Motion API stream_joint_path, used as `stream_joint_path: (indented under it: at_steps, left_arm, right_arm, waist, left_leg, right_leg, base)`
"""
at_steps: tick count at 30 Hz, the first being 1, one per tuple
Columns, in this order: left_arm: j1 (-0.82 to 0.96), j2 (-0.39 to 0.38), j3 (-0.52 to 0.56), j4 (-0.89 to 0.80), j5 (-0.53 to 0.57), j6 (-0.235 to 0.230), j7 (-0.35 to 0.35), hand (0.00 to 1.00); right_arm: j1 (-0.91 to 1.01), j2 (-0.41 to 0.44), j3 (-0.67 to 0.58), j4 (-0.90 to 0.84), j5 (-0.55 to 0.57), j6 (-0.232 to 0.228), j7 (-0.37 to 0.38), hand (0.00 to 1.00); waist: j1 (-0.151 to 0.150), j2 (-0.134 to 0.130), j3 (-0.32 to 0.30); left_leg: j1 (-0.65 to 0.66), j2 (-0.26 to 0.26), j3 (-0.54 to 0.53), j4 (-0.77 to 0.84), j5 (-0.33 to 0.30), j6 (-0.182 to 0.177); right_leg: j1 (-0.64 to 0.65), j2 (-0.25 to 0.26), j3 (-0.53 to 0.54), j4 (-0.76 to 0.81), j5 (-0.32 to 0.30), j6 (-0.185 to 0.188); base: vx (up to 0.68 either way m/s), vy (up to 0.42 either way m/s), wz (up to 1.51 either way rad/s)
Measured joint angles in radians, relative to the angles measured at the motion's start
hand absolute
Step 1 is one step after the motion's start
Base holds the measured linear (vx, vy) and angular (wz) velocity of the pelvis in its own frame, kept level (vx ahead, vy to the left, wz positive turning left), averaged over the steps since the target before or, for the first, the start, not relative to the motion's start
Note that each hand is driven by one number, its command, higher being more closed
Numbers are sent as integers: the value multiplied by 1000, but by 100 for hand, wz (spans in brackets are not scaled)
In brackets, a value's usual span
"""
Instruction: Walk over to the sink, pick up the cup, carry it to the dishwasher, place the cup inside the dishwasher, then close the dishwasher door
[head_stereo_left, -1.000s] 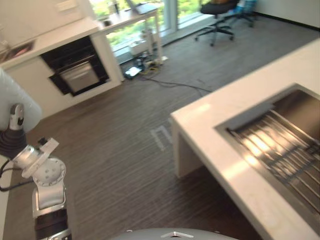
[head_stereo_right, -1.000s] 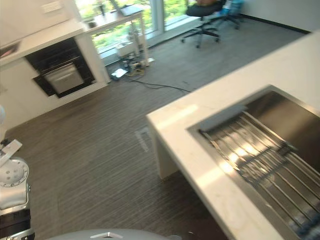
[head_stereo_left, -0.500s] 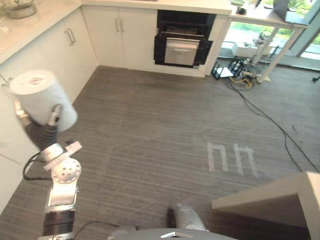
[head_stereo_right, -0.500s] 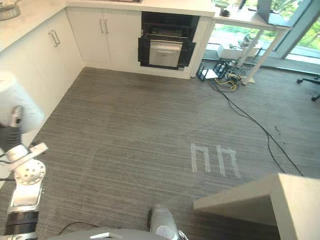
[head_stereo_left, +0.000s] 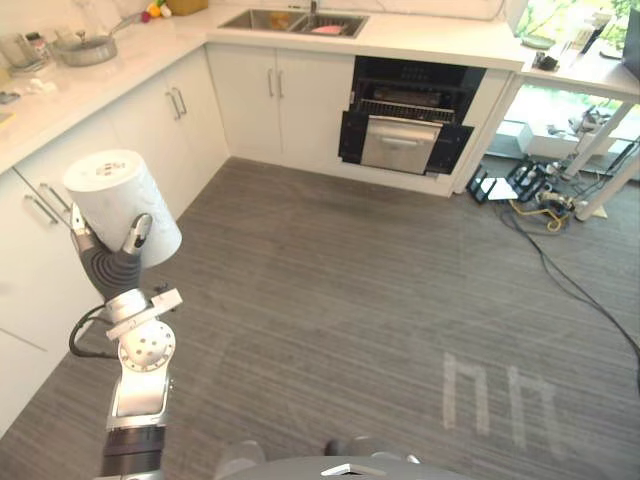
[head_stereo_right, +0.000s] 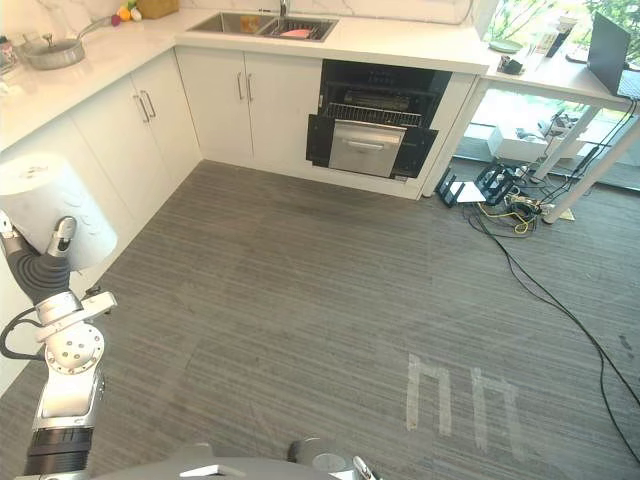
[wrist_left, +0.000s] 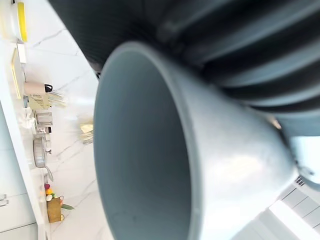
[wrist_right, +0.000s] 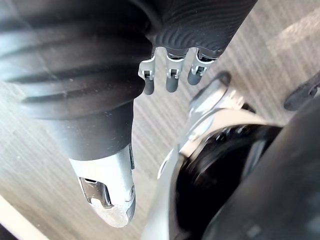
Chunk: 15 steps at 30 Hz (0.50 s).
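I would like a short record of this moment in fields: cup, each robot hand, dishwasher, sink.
cup: pale, in the left robot hand, raised
left robot hand: curled round the cup
right robot hand: fingers relaxed, holding nothing, above the floor
dishwasher: open, across the floor from the robot
sink: in the counter, left of the dishwasher
stage: cup not yet in the dishwasher

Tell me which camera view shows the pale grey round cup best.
Left eye view: the whole pale grey round cup shows, in the left hand. Right eye view: it sits at the edge. Left wrist view: its inside, close up.
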Motion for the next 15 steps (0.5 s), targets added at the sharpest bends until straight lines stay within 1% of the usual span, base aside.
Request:
stream_joint_path:
  at_steps: [1,2,3,4,5,6,7,8,9,10,12,13,14,15]
  left_arm:
    - [0,0,0,-1,-4,0,-4,100]
    - [6,-3,0,-4,-8,0,-17,100]
    - [26,-14,-1,-21,-7,3,-30,100]
    - [40,-23,-5,-39,-7,6,-36,100]
    - [62,-44,-10,-71,-7,9,-47,100]
    - [77,-59,-14,-86,-7,9,-55,100]
    - [89,-65,-11,-87,-8,10,-62,100]
    - [107,-67,-4,-86,-8,12,-68,100]
    - [113,-64,2,-85,-17,17,-78,100]
    - [106,-66,9,-86,-38,17,-88,100]
    - [120,-66,16,-85,-70,18,-102,100]
    - [133,-67,16,-85,-83,18,-110,100]
    - [136,-67,17,-85,-87,17,-111,100]
    - [137,-67,20,-85,-86,13,-115,100]
  right_arm:
    - [-3,-1,0,0,6,1,1,0]
    - [-11,-2,3,-1,10,3,2,0]
    - [-18,-6,26,-3,11,8,1,0]
    - [-21,-8,38,-6,11,15,0,0]
    - [-27,-9,48,-7,12,26,-3,0]
    - [-27,-15,60,-5,18,33,-8,0]
    - [-27,-20,66,-3,22,36,-11,0]
    - [-27,-29,70,-3,32,37,-18,0]
    - [-30,-14,75,-8,32,34,-20,0]
    - [-36,-5,76,-6,32,36,-17,0]
    - [-41,2,78,0,31,34,-18,0]
    - [-41,0,85,2,27,34,-17,0]
    - [-41,-1,86,3,21,34,-17,0]
    - [-42,-2,93,7,0,33,-16,0]
  waist:
    - [4,-1,2]
    - [12,-4,7]
    - [10,-12,11]
    - [10,-16,10]
    - [9,-20,10]
    - [9,-21,11]
    - [12,-21,11]
    - [14,-15,6]
    - [10,-43,11]
    - [17,-62,30]
    - [21,-73,43]
    - [24,-73,43]
    - [27,-73,43]
    - [29,-65,43]
  left_leg:
    - [-15,-2,10,-31,-17,6]
    - [-29,-7,46,-126,-44,16]
    - [-33,-11,90,-260,-48,25]
    - [-36,-17,103,-342,-42,29]
    - [-47,-33,95,-514,3,28]
    - [-48,-51,64,-684,104,18]
    - [-34,-58,59,-741,172,12]
    - [2,-76,72,-794,262,37]
    - [5,-102,75,-782,239,46]
    - [-12,-110,78,-721,210,59]
    - [-23,-105,92,-638,169,80]
    - [-19,-95,109,-602,148,89]
    - [-11,-90,115,-590,133,88]
    - [10,-79,127,-577,97,77]
  right_leg:
    - [16,-1,8,-13,-2,3]
    - [46,-12,24,-28,-8,13]
    - [72,-31,34,-41,-17,27]
    - [78,-41,41,-43,-23,38]
    - [84,-61,52,-44,-37,59]
    - [93,-81,63,-43,-53,84]
    - [98,-88,77,-40,-64,98]
    - [108,-89,100,-38,-84,112]
    - [110,-103,131,-37,-85,114]
    - [117,-104,133,-37,-90,120]
    - [141,-110,138,-39,-90,120]
    - [151,-111,145,-33,-85,115]
    - [157,-110,153,-29,-82,113]
    - [167,-106,167,-21,-80,112]
  base:
    - [180,86,-36]
    - [173,136,-27]
    - [172,161,-27]
    - [184,194,-22]
    - [268,276,-16]
    - [232,235,-19]
    - [289,265,-18]
    - [263,185,-9]
    - [368,246,1]
    - [324,180,8]
    - [238,131,-7]
    - [190,120,-25]
    - [180,127,-44]
    - [110,117,-53]
